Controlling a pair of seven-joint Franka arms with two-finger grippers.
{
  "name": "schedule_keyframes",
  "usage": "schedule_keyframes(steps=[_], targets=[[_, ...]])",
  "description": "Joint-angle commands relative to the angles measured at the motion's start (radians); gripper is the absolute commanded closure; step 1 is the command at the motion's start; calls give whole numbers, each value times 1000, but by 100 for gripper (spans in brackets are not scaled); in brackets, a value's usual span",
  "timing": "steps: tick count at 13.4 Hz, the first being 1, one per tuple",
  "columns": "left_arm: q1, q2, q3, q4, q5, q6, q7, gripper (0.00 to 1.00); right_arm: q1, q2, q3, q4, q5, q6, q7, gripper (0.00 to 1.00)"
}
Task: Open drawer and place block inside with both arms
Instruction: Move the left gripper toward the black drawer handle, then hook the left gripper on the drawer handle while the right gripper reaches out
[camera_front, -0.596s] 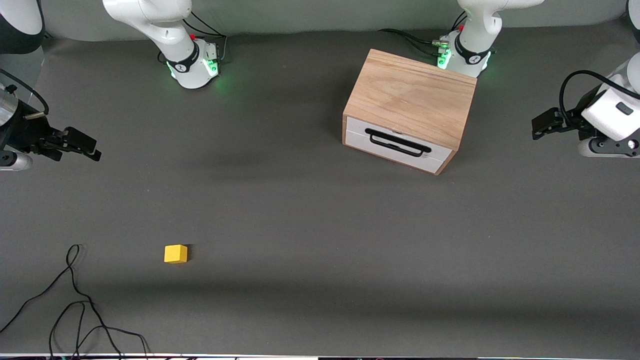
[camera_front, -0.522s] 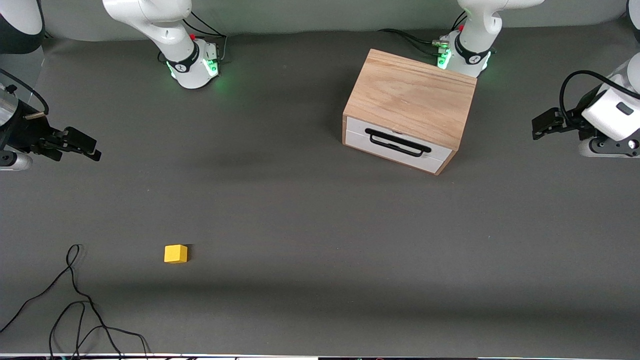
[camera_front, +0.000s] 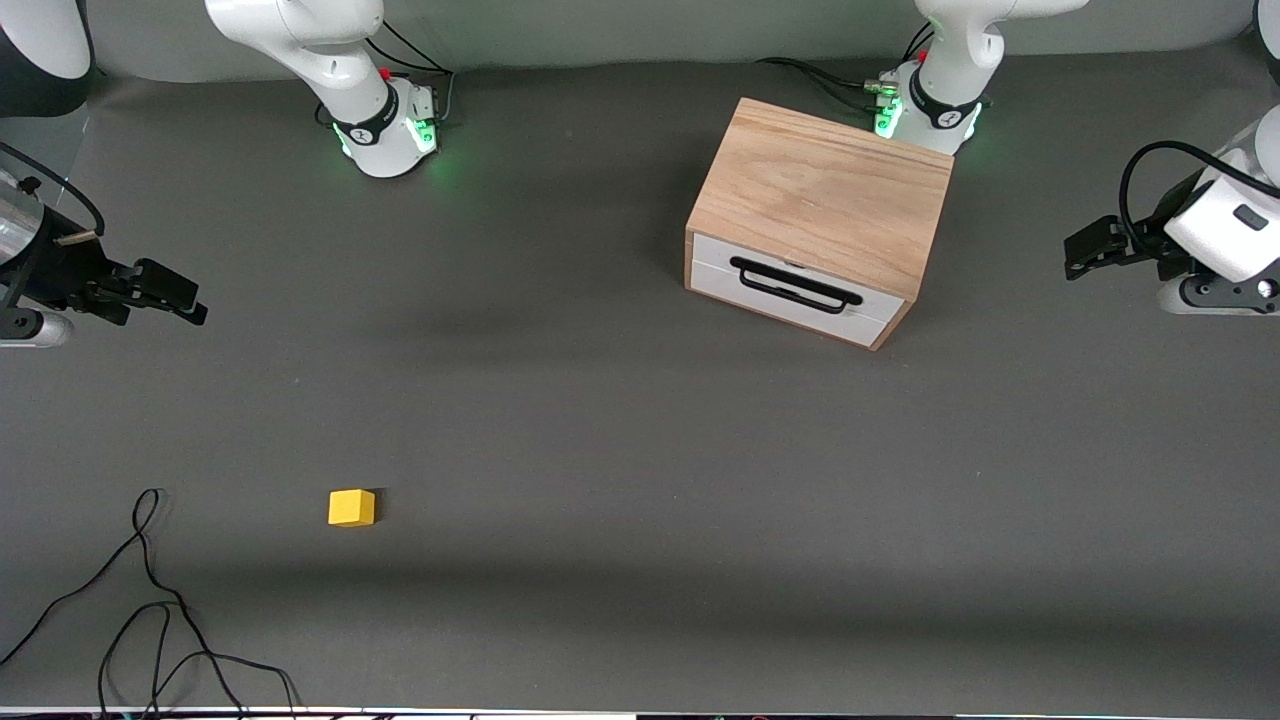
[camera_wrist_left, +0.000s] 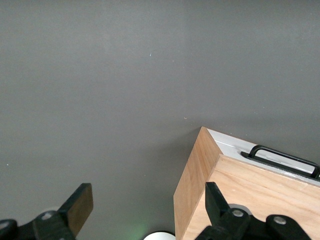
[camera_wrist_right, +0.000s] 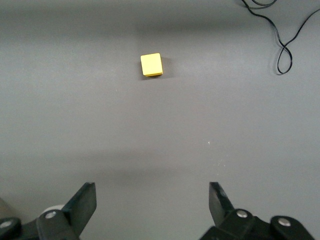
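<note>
Nothing is gripped yet, so I judge I'm at the approach step. The drawer (camera_front: 797, 292) sits shut in its box (camera_front: 822, 195) at two o'clock on the worktop (camera_front: 640, 430); the block (camera_front: 351, 507) lies at eight o'clock, nearer the camera. My left gripper (camera_wrist_left: 145, 212) hangs over the box's corner, fingers spread. My right gripper (camera_wrist_right: 151, 207) hangs over bare worktop, fingers spread. Next, I'd bring the left one onto the handle (camera_front: 796, 285).
</note>
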Motion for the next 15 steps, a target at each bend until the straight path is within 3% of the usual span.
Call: schedule_keyframes(steps=[1, 6, 11, 15], targets=[[-43, -18, -19, -4, -2, -17, -197, 0, 8, 11, -7, 16, 0, -14, -24, 0], [-107, 30, -155, 27, 0, -20, -717, 0, 8, 30, -7, 21, -1, -14, -24, 0], [-121, 167, -333, 125, 15, -14, -1406, 0, 8, 53, -7, 18, -1, -14, -24, 0], [-218, 226, -340, 139, 39, 4, -1744, 0, 6, 93, -7, 47, -1, -1, -24, 0]])
